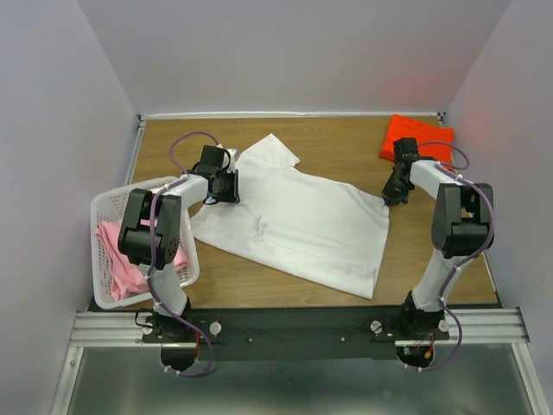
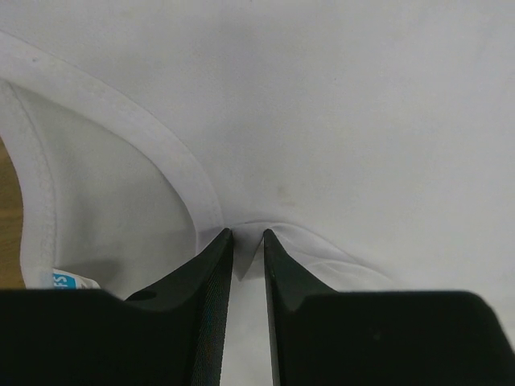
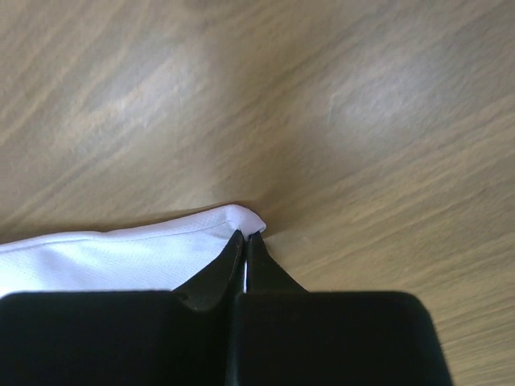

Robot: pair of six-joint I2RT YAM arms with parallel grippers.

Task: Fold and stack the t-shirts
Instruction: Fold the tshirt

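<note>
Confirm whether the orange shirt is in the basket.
No, the orange shirt lies far right on the table, outside the basket.

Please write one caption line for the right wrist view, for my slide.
Right claw shut on a corner of the white t-shirt, low over the wooden table.

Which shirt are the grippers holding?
The white shirt, pinched by left gripper and right gripper. The orange shirt lies far right; the pink shirt is in the basket.

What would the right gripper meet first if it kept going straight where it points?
Beyond the white t-shirt corner it pinches, the right gripper probably meets only bare wooden table; depth is unclear.
</note>
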